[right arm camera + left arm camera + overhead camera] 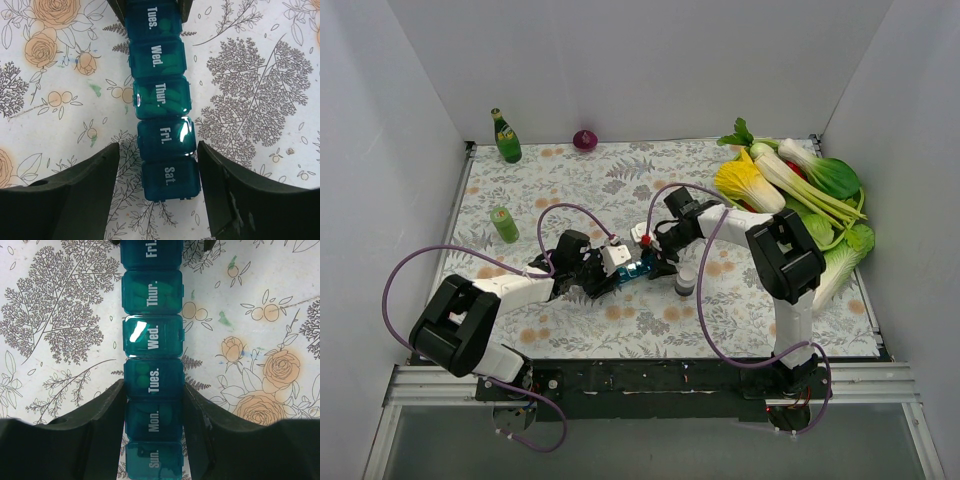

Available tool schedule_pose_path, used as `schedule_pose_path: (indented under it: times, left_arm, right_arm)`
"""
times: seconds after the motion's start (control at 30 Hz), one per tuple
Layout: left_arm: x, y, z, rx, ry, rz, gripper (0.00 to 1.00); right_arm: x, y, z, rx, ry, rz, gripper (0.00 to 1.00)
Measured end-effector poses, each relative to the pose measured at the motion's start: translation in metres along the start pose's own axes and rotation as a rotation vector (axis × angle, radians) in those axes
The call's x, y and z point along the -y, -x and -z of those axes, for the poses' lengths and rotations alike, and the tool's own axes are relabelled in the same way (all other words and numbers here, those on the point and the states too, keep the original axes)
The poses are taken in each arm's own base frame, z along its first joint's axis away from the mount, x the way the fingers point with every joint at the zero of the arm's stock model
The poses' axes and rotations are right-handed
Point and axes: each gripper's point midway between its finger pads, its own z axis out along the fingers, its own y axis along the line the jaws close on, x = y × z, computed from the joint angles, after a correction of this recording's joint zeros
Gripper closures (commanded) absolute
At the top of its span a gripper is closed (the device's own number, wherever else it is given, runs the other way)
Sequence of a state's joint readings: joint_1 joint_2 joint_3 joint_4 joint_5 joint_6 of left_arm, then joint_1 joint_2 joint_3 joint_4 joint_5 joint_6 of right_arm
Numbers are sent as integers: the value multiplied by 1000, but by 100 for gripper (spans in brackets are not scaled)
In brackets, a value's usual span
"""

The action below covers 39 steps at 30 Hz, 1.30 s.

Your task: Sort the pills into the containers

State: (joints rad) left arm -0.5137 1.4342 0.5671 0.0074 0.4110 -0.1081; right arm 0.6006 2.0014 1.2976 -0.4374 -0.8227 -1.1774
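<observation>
One flowered table: near its middle, towards the near edge, lies the long teal-blue plastic pill-organiser strip, running lengthwise from gripper to gripper. The left gripper pinches its Mon.–Tues. end. The right gripper has its jaws spread astride Sat.

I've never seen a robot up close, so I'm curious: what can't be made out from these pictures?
Top view: the left end effector and right end effector hide most of the pill organiser; its labels are too small.
Left wrist view: Sat lies beyond the top edge; the bottom edge cuts Sun.
Right wrist view: Sun and Mon lie beyond the top edge.
Pill counts: tinted lids and glare blur them.
</observation>
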Motion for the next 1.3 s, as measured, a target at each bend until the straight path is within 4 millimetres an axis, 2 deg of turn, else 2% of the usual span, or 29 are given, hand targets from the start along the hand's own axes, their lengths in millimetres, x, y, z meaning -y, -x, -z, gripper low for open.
schedule_pose_path:
  times: [0.2, 0.33, 0.43, 0.6, 0.7, 0.8, 1.03, 1.23, 1.3]
  left_arm:
    - [0, 0, 0, 1, -2, 0, 83]
    - [2, 0, 0, 3, -11, 1, 83]
    - [2, 0, 0, 4, -13, 1, 83]
    - [2, 0, 0, 2, -10, 0, 85]
    - [1, 0, 0, 1, -7, -5, 86]
    - [0, -1, 0, -2, 0, -6, 87]
    - [-3, -1, 0, -6, 16, -11, 87]
    - [-3, 0, 0, -4, 15, -23, 87]
    - [-2, 0, -1, -4, 14, -26, 87]
  right_arm:
    - [-4, -1, -9, 1, 21, -4, 39]
    - [-4, -2, -11, 4, 22, -18, 54]
    - [-2, -1, -12, 10, 33, -40, 60]
    - [0, 1, -12, 25, 59, -112, 63]
    - [1, 1, -10, 39, 79, -166, 63]
    - [4, 2, -9, 57, 104, -224, 57]
    - [12, 6, -6, 114, 146, -403, 35]
    - [28, 2, 9, 128, 94, -520, 33]
    - [32, 1, 12, 132, 79, -545, 35]
